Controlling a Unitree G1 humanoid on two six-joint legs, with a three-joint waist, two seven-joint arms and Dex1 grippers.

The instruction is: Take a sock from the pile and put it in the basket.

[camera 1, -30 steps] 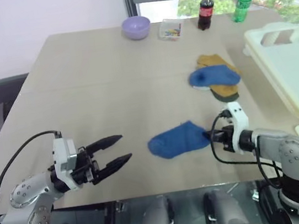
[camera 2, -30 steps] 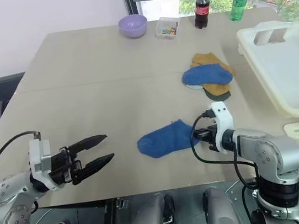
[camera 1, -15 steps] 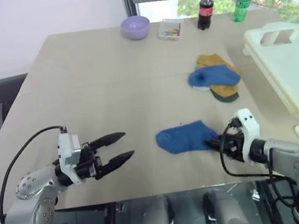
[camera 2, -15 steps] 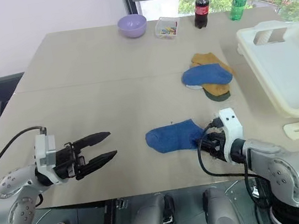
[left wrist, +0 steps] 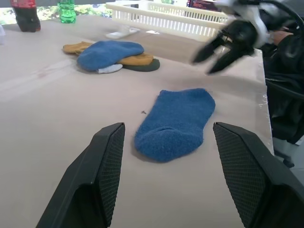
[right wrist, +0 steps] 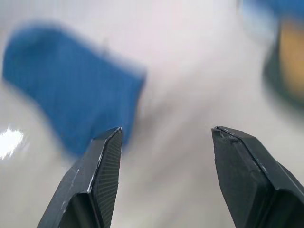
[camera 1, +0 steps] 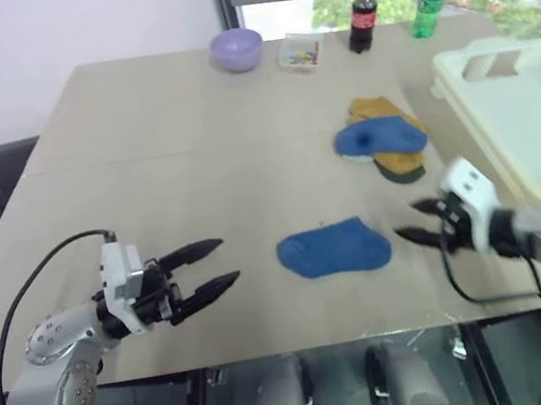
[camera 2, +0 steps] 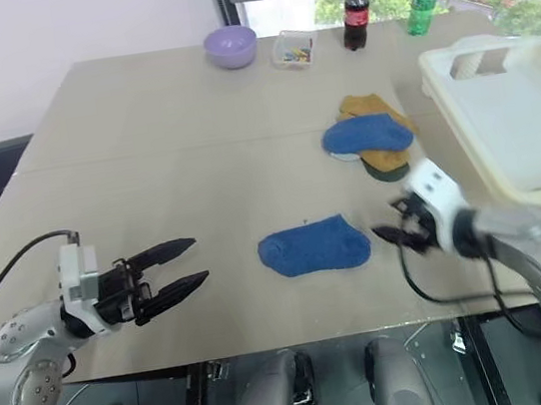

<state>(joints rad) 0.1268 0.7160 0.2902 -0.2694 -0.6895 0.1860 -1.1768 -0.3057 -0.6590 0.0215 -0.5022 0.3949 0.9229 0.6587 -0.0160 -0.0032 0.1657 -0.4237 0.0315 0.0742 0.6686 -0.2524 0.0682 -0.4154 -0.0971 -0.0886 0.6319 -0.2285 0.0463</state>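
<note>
Sock (camera 1: 335, 249) flat beside right pincer (camera 1: 417, 223)

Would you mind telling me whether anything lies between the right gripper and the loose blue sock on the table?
Nothing visible does. The right gripper is open, just off the blue sock's nearer end, with only bare table between them. The pile lies farther back, toward the basket.

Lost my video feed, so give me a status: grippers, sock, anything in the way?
Left gripper open, empty. Right gripper open, empty, beside the blue sock. Sock flat on table, apart from pile. Basket unobstructed.
</note>
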